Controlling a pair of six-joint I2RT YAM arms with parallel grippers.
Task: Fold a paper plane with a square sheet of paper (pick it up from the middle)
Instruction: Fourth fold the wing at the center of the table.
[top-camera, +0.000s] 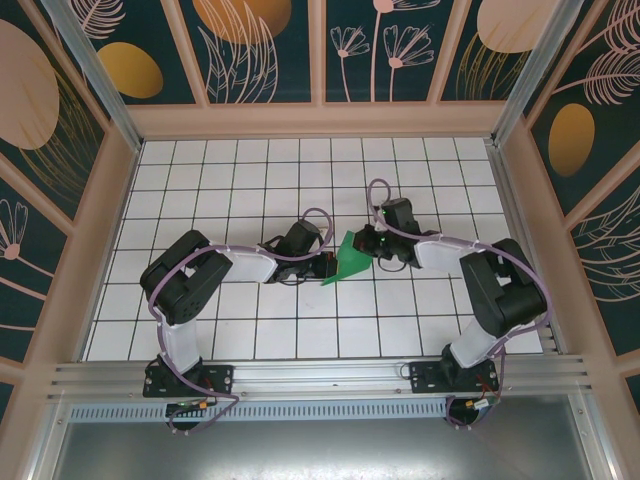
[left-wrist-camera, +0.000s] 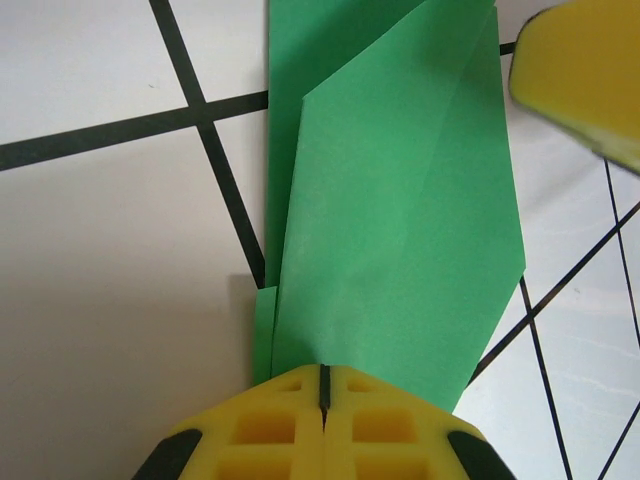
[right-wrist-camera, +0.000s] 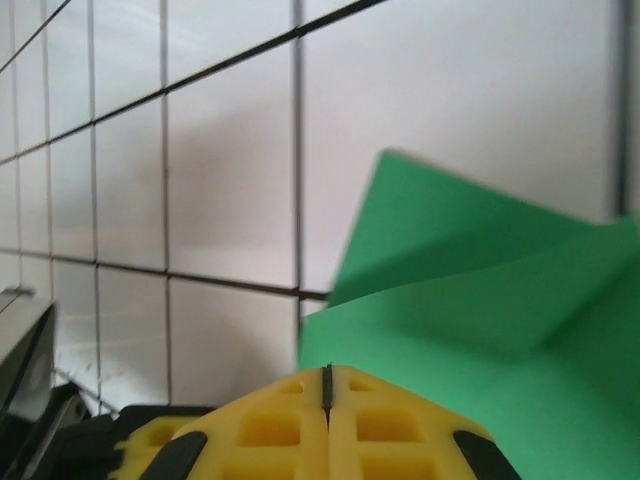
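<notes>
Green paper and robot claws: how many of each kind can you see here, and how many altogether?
Green folded paper: 1
Yellow-tipped grippers: 2 (left gripper, right gripper)
Total: 3

green paper (left-wrist-camera: 400, 220), yellow left end effector (left-wrist-camera: 324, 385), white table (left-wrist-camera: 110, 260) w/ black grid.

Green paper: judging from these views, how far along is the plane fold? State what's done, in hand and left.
Done: the green paper carries creases and overlapping flaps, not a flat square. In hand: the left gripper and right gripper are both shut on it from opposite sides. Left: it isn't a narrow dart yet, so more folds remain.
</notes>
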